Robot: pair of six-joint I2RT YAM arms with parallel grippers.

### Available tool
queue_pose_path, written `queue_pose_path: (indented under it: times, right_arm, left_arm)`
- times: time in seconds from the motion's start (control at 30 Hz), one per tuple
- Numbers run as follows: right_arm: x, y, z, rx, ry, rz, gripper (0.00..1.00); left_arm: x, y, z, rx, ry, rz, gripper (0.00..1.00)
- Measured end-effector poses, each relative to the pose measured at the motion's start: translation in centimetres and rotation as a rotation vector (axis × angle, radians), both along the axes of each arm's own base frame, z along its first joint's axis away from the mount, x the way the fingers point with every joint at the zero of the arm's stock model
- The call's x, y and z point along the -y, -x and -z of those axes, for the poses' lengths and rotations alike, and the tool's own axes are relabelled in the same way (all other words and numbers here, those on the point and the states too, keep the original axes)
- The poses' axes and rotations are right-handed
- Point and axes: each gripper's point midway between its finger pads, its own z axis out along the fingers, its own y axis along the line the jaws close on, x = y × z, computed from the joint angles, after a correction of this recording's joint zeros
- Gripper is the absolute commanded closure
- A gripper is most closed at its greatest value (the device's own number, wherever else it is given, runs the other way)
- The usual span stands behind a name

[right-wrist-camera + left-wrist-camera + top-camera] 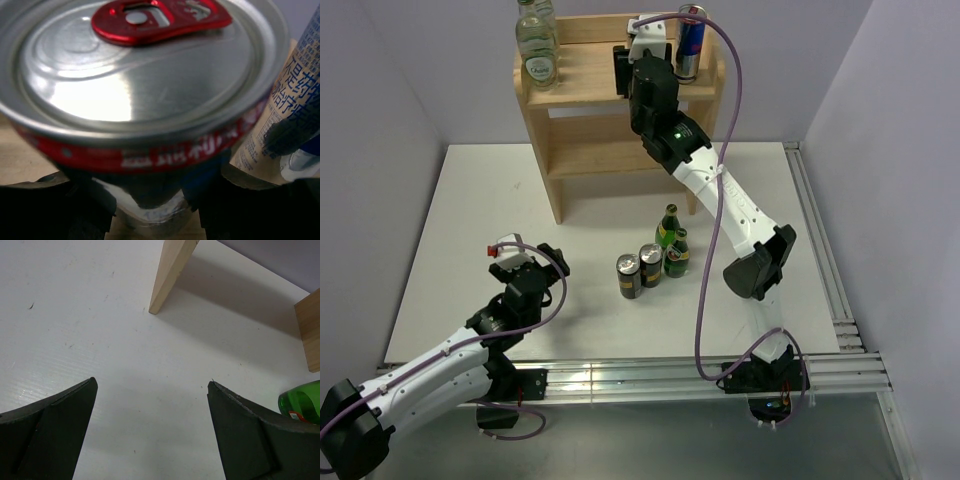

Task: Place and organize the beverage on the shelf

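1. Right claw first: I grip a silver-and-blue can [145,90] in my right claw [150,215] at the top tier of the shelf [590,85], just beside a second slim can [300,90].
2. My left claw [152,435] gapes wide above the table [100,315], with a green bottle [300,402] near it.
3. Two black-and-gold cans [629,276] and both green bottles [667,228] stand together on the table.
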Motion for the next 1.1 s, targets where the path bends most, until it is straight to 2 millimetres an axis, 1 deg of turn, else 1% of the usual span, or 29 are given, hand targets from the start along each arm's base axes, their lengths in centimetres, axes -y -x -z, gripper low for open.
queue_pose_path:
  times: [0.23, 0.33, 0.37, 0.43, 0.5, 0.53, 0.57, 0.63, 0.67, 0.7, 0.73, 0.83, 1.0, 1.1]
  right_arm:
    - [1.6, -1.2, -0.2, 0.019, 0.003, 0.038, 1.00]
    - [2.6, -1.8, -0.1, 0.027, 0.000, 0.065, 0.90]
    - [2.8, -2.0, -0.1, 0.032, -0.003, 0.074, 0.84]
    - [3.0, -2.3, -0.2, 0.049, -0.012, 0.085, 0.80]
    - [3.2, -2.4, -0.2, 0.055, -0.011, 0.093, 0.62]
    - [3.2, -2.4, -0.2, 0.057, -0.012, 0.095, 0.51]
    - [3.2, -2.4, -0.2, 0.060, -0.013, 0.098, 0.32]
    - [3.2, -2.4, -0.3, 0.064, -0.023, 0.099, 0.17]
    - [3.1, -2.5, -0.1, 0.063, -0.024, 0.099, 0.06]
    - [3.1, -2.5, 0.0, 0.060, -0.025, 0.100, 0.02]
    - [3.1, -2.6, 0.1, 0.058, -0.023, 0.098, 0.00]
    - [3.1, -2.8, 1.2, 0.039, -0.019, 0.109, 0.00]
    - [3.1, -2.7, 1.3, 0.051, -0.042, 0.114, 0.00]
    - [2.9, -2.3, 1.4, 0.053, -0.049, 0.106, 0.00]
  left_arm:
    - [0.0, 0.0, -0.1, 0.002, 0.002, 0.000, 0.01]
    - [0.0, 0.0, -0.2, 0.006, 0.006, 0.001, 0.01]
    - [0.0, 0.0, -0.2, 0.006, 0.006, 0.000, 0.01]
    - [0.0, 0.0, -0.2, 0.006, 0.006, 0.000, 0.01]
    - [-0.1, 0.0, -0.2, 0.007, 0.007, -0.001, 0.01]
    - [-0.1, 0.0, -0.3, 0.008, 0.008, -0.001, 0.01]
    - [-0.1, 0.0, -0.3, 0.009, 0.009, -0.001, 0.01]
    - [-0.1, 0.0, -0.3, 0.011, 0.010, -0.001, 0.01]
    - [-0.1, 0.0, -0.3, 0.010, 0.010, -0.001, 0.01]
    - [-0.1, 0.0, -0.3, 0.010, 0.010, -0.001, 0.01]
    - [-0.1, 0.0, -0.3, 0.011, 0.010, -0.001, 0.01]
    - [-0.1, 0.0, -0.3, 0.010, 0.010, 0.000, 0.01]
    - [-0.1, 0.0, -0.3, 0.010, 0.010, -0.002, 0.01]
    - [-0.1, 0.0, -0.3, 0.010, 0.010, -0.002, 0.01]
